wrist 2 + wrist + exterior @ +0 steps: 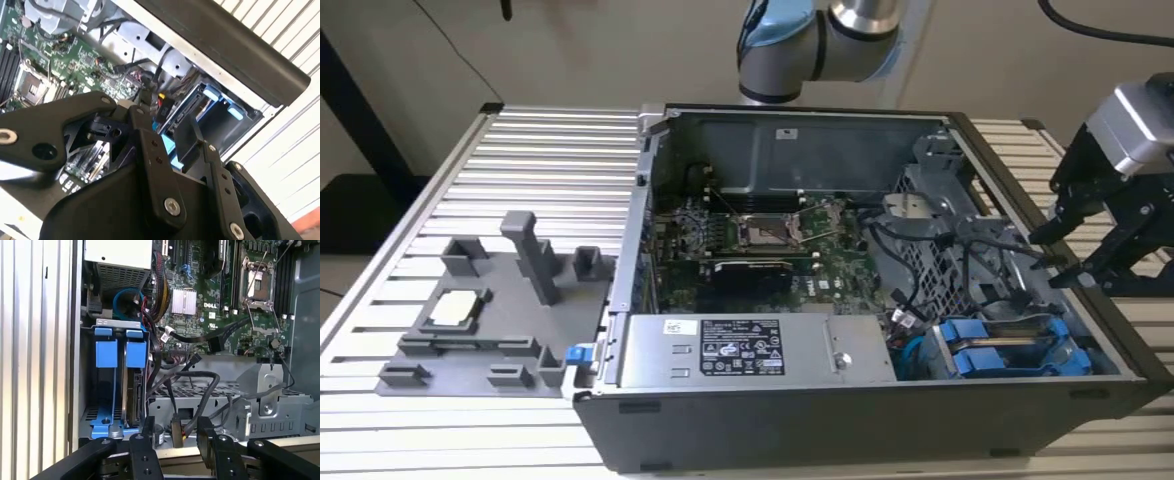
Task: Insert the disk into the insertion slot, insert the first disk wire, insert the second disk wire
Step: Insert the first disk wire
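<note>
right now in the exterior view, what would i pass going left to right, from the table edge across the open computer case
grey parts holder → power supply box → blue disk carriers → gripper, hanging open over the case's right wall

The black label (740, 347) on the grey power supply box (861, 352) carries dense white print, none legible. Small white lettering (209, 315) stands on the green motherboard (200, 335).

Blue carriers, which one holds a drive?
The blue carrier beside the black cables holds the disk; the other carrier, by the case wall, is empty.
</note>
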`<state>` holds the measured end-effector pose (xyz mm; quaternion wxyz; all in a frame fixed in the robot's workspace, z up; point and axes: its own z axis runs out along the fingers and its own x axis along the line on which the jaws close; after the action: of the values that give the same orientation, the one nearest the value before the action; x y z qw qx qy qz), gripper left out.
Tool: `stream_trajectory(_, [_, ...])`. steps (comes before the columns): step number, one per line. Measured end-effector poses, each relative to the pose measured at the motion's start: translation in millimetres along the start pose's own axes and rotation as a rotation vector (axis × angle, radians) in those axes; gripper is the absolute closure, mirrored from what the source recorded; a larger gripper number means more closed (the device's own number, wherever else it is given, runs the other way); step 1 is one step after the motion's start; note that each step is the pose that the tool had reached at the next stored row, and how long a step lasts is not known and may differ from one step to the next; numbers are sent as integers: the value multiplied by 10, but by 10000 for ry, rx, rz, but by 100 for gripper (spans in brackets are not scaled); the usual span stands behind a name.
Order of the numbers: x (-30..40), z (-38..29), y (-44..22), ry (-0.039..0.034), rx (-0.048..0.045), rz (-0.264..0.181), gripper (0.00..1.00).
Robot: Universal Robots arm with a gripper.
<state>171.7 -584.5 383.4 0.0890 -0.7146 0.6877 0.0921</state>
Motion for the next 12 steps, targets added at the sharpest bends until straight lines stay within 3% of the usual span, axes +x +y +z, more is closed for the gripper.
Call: stream_trajectory(12, [8, 1, -40, -1, 0, 3, 53])
